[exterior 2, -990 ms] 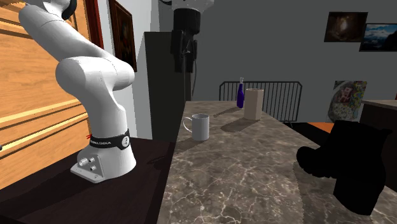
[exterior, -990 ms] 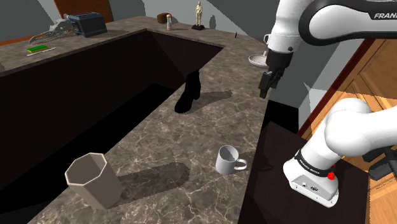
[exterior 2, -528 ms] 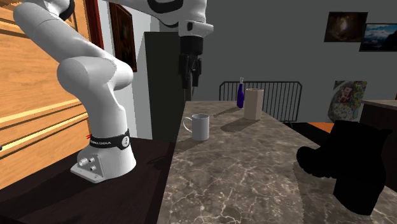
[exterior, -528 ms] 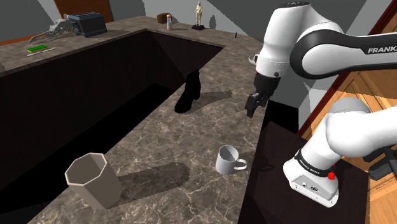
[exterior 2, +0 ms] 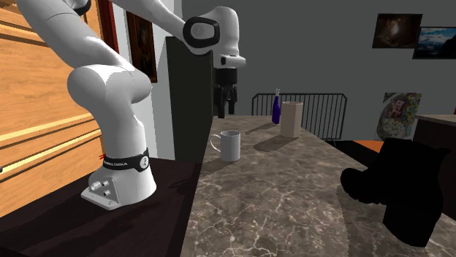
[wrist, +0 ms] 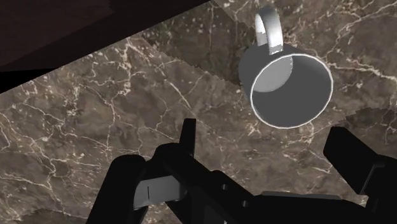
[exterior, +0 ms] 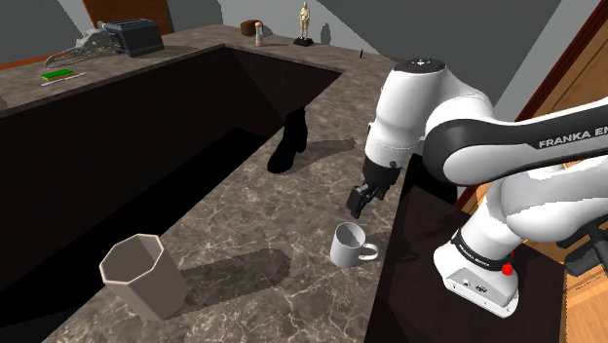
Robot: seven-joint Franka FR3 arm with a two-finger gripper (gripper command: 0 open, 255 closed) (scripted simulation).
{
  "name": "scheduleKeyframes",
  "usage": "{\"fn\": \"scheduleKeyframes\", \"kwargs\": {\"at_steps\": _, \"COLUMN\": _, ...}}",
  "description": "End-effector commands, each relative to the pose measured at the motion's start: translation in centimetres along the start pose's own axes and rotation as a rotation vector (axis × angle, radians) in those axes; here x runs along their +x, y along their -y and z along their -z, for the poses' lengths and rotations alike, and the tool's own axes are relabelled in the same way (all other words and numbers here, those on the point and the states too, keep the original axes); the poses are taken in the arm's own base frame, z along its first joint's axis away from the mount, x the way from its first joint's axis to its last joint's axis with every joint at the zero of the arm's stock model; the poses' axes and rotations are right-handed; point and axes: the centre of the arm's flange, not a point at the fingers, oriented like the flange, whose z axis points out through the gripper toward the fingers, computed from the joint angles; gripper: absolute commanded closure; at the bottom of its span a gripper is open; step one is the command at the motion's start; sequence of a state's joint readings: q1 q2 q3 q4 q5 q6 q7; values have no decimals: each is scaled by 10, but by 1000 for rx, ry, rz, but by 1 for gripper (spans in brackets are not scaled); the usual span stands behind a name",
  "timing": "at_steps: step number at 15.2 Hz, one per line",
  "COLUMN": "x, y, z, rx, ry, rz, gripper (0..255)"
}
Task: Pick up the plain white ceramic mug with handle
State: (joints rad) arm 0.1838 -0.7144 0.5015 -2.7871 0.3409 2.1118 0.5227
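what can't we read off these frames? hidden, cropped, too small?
- Shoulder view: the gripper is a small dark shape, so the finger gap is unreadable there.
- Second exterior view: the inside of the mug is hidden by its own wall. The arm is cut off by the top edge.
- Both exterior views: the boot is flat black, with no surface detail.
- Shoulder view: the green thing on the far counter is too small to identify.

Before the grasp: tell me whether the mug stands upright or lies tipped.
Upright: the mug stands on its base, mouth facing up, nothing inside.
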Motion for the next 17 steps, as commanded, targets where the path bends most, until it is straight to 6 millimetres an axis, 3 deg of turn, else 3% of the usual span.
{"fn": "scheduleKeyframes", "kwargs": {"at_steps": 1, "x": -4, "y": 20, "z": -12, "rx": 3, "ry": -14, "rz": -18, "gripper": 0}}
{"fn": "scheduleKeyframes", "kwargs": {"at_steps": 7, "x": -10, "y": 81, "z": -54, "rx": 6, "ry": -47, "rz": -62, "gripper": 0}}
{"fn": "scheduleKeyframes", "kwargs": {"at_steps": 16, "x": -10, "y": 81, "z": -94, "rx": 6, "ry": -47, "rz": -62, "gripper": 0}}
{"fn": "scheduleKeyframes", "kwargs": {"at_steps": 17, "x": -11, "y": 81, "z": -94, "rx": 6, "ry": -47, "rz": -62, "gripper": 255}}
